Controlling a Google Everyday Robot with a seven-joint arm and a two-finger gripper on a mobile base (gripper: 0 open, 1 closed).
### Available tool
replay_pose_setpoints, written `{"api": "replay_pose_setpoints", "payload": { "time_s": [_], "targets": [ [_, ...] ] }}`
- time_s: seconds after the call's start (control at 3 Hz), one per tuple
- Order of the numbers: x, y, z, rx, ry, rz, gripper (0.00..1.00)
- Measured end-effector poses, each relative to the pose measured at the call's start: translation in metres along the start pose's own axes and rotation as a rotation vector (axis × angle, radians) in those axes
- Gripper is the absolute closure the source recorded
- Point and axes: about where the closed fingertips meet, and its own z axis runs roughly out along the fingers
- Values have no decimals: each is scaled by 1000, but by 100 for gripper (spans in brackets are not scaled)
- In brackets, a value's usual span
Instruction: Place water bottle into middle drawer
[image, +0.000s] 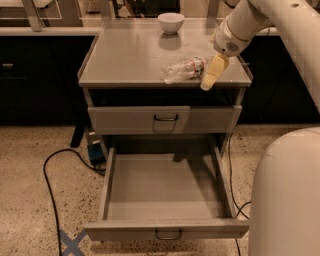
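Observation:
The water bottle (182, 69) lies on its side on the cabinet top (130, 55), near the front right, with its cap end pointing right. My gripper (212, 73) hangs from the white arm just right of the bottle's cap end, close against it, above the top's front right edge. The middle drawer (167, 230) is pulled wide open low in front, with nothing showing inside, and has a small dark wire handle on its plain front.
A white round bowl (171, 22) stands at the back of the cabinet top. A shut drawer front with a pale square patch (165, 120) sits above the open drawer. A black cable (50, 175) lies on the floor at left. The robot's white body (287, 195) fills the lower right.

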Motion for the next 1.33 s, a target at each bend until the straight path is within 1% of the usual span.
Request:
{"api": "replay_pose_setpoints", "payload": {
  "time_s": [0.33,0.67,1.0,1.33],
  "targets": [
    [-4,-13,32,-38,-34,-30,0],
    [-7,-20,68,-78,-81,-52,0],
    [-13,-23,92,-104,-105,-77,0],
    [-14,-26,93,-97,-110,-76,18]
  ]
}}
